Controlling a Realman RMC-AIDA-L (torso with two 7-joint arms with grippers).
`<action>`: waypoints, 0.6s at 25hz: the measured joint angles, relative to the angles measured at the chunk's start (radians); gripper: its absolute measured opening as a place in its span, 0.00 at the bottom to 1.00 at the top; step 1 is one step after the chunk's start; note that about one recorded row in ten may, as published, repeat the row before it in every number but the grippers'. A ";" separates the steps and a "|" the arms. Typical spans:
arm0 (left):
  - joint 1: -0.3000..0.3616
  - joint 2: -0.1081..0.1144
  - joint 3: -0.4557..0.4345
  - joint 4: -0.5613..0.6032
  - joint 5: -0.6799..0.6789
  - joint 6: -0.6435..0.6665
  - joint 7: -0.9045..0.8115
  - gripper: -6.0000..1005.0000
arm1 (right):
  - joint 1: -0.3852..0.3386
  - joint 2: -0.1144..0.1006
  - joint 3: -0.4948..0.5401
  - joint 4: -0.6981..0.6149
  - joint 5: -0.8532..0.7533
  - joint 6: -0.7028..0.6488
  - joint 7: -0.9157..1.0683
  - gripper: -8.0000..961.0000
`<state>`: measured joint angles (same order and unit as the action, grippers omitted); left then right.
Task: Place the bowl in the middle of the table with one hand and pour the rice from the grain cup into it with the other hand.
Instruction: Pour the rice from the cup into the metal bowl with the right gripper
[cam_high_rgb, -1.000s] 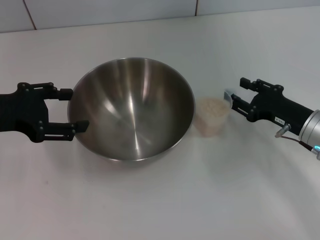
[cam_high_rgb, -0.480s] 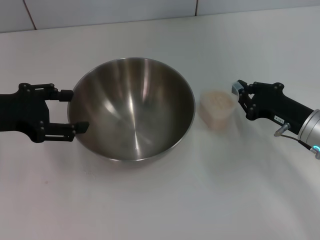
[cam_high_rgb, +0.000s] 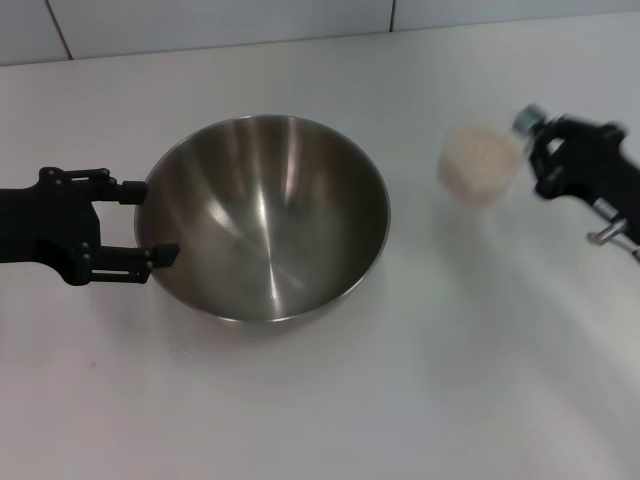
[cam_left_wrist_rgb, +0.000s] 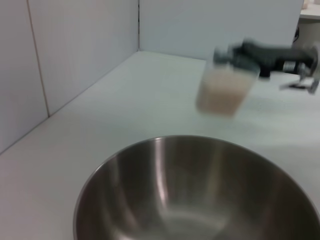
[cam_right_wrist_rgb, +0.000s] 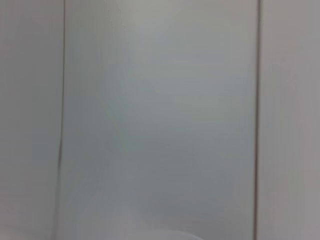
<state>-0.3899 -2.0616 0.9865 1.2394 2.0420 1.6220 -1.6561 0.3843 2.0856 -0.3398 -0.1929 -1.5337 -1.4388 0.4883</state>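
Note:
The steel bowl (cam_high_rgb: 265, 215) stands on the white table (cam_high_rgb: 400, 400), near its middle, and is empty. My left gripper (cam_high_rgb: 150, 220) is open, with its two fingers at the bowl's left wall. My right gripper (cam_high_rgb: 528, 142) is shut on the grain cup (cam_high_rgb: 482, 165) and holds it in the air to the right of the bowl, blurred by motion. The cup is upright and full of beige rice (cam_high_rgb: 480, 155). The left wrist view shows the bowl's rim (cam_left_wrist_rgb: 165, 140), the raised cup (cam_left_wrist_rgb: 222, 90) beyond it and the right gripper (cam_left_wrist_rgb: 245, 55) behind the cup.
A tiled white wall (cam_high_rgb: 200, 25) runs along the table's far edge. The right wrist view shows only pale wall panels (cam_right_wrist_rgb: 160, 120).
My right gripper has closed on the grain cup, lifted it off the table and carried it up and to the right. The bowl and the left gripper have not moved.

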 joint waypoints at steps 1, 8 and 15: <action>0.000 0.000 0.001 0.000 0.000 0.000 -0.002 0.82 | -0.001 0.001 -0.002 0.003 0.047 -0.052 -0.050 0.02; -0.006 0.000 0.016 0.000 0.013 0.000 -0.004 0.82 | 0.143 0.002 -0.019 0.105 0.101 -0.182 -0.562 0.02; -0.010 -0.003 0.025 0.000 0.015 0.000 -0.009 0.82 | 0.266 0.002 -0.039 0.345 0.095 -0.110 -1.359 0.02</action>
<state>-0.4004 -2.0645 1.0119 1.2398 2.0570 1.6223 -1.6653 0.6500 2.0876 -0.3790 0.1517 -1.4386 -1.5487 -0.8710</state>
